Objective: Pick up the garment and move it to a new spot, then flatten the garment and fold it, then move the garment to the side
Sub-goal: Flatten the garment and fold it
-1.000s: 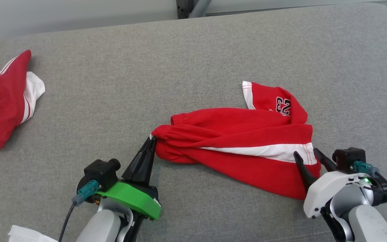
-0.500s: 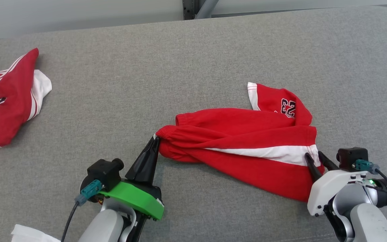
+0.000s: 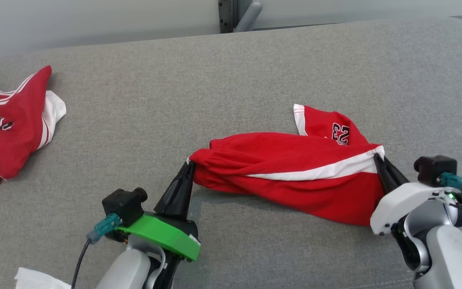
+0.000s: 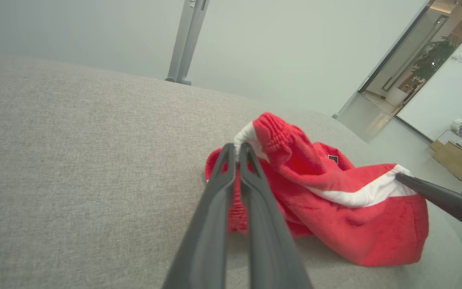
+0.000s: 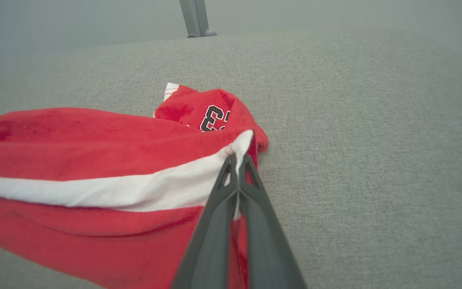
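The garment [image 3: 291, 172] is a pair of red shorts with a white side stripe and a "23" print, stretched between my two grippers over the grey cushion. My left gripper [image 3: 190, 163] is shut on the elastic waistband at the garment's left end [image 4: 255, 136]. At the right end my right gripper [image 3: 376, 155] is shut on the white-striped hem corner [image 5: 242, 147], lifted off the surface. The lower red part sags onto the cushion. In the left wrist view the right gripper's fingers [image 4: 427, 192] reach in from the right.
A second red and white garment [image 3: 6, 128] lies crumpled at the far left of the grey cushion [image 3: 175, 88]. A white scrap [image 3: 34, 279] sits at the bottom left edge. A metal post [image 3: 237, 14] stands behind the cushion's back edge.
My right gripper has closed on the striped hem corner and raised it up and back, pulling the garment taut. The left gripper has kept its hold. The camera has shifted slightly.
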